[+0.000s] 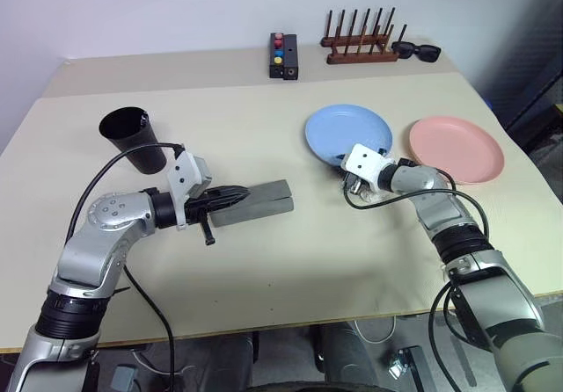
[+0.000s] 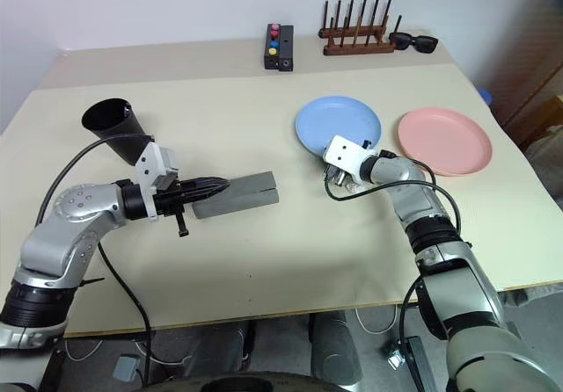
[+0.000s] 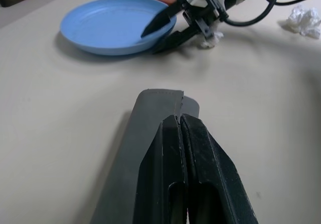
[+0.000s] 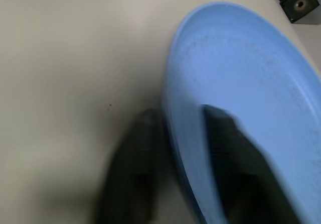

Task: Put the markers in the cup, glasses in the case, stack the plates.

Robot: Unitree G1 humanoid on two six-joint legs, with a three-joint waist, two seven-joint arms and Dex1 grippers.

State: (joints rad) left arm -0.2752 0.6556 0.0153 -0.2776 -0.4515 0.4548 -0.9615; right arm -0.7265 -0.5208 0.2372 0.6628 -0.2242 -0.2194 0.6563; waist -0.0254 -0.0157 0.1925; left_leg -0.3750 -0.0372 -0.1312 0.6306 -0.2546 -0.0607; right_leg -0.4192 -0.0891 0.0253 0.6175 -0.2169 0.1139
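My right gripper (image 3: 150,42) is closing on the near rim of the light blue plate (image 1: 348,128), one finger over the rim and one under it (image 4: 183,148). The salmon pink plate (image 1: 457,148) lies flat just to its right, apart from it. My left gripper (image 1: 239,197) is shut, and its fingers (image 3: 200,158) rest along the top of the grey case (image 1: 264,200), which looks closed. The black cup (image 1: 132,137) stands tilted behind my left arm. The markers are out of view.
Along the far edge stand a black box with coloured buttons (image 1: 282,55), a wooden peg rack (image 1: 359,45) and black sunglasses (image 1: 416,51). A crumpled white tissue (image 3: 303,20) lies beside my right forearm, with a smaller scrap (image 3: 210,38) under the wrist.
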